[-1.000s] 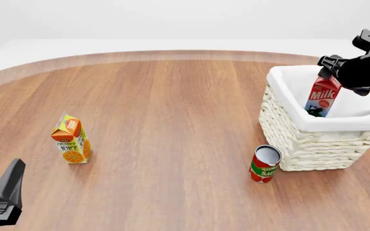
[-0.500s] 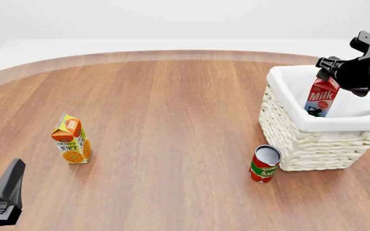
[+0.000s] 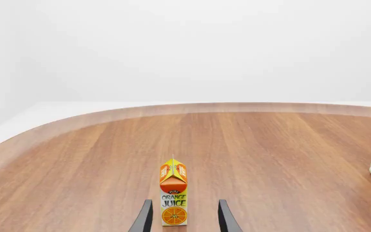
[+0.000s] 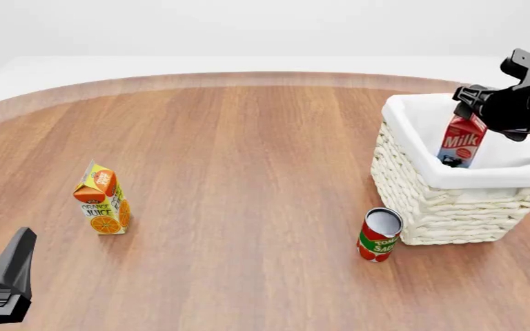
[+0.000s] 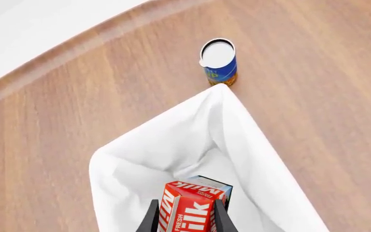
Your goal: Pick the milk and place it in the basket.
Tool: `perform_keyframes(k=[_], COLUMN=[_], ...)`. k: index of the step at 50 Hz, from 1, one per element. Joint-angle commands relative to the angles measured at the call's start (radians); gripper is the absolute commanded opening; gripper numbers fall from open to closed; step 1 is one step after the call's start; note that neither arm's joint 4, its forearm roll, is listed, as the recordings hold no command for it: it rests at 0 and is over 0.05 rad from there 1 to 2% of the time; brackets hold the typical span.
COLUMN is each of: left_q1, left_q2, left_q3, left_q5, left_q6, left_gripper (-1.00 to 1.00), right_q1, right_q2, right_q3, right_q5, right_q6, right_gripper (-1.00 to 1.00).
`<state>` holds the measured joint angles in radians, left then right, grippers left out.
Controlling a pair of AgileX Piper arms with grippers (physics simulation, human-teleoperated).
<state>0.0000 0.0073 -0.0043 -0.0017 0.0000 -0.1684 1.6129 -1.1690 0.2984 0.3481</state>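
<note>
The right gripper [image 4: 475, 105] is over the basket [image 4: 430, 200] at the far right of the table [image 4: 246, 172], and its two fingers [image 5: 152, 217] are closed on the red top of the milk [image 4: 459, 141]. The carton hangs directly under the fingertips, a little tilted, with its lower part already inside the white liner, below the rim. I cannot tell if its bottom touches the basket floor.

A tomato sauce can [image 4: 378, 234] stands just beside the near left corner of the basket. The left gripper [image 3: 183, 217] is low at the near left, its fingers apart and holding nothing; the orange juice carton [image 4: 103, 200] stands upright beyond it.
</note>
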Motion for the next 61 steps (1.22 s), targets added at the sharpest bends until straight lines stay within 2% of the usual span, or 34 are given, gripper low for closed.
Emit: perform_keyframes(k=[1, 24, 25, 51, 55, 61], left_q1=[0.000, 0.000, 0.000, 0.000, 0.000, 0.000], left_q2=[0.000, 0.000, 0.000, 0.000, 0.000, 0.000], left_q3=[0.000, 0.000, 0.000, 0.000, 0.000, 0.000], left_q5=[0.000, 0.000, 0.000, 0.000, 0.000, 0.000], left_q6=[0.000, 0.000, 0.000, 0.000, 0.000, 0.000], left_gripper=[1.00, 1.00, 1.00, 1.00, 1.00, 1.00], right_q1=[-0.004, -0.020, -0.021, -0.010, 0.005, 0.078], right_q2=[-0.007, -0.005, -0.005, -0.037, -0.064, -0.167], right_q3=[-0.012, -0.002, -0.002, -0.002, -0.009, -0.045], right_q5=[-0.010, -0.015, -0.015, 0.000, 0.010, 0.067], right_q6=[0.008, 0.005, 0.004, 0.007, 0.011, 0.039], right_gripper=[-1.00, -1.00, 1.00, 1.00, 1.00, 1.00])
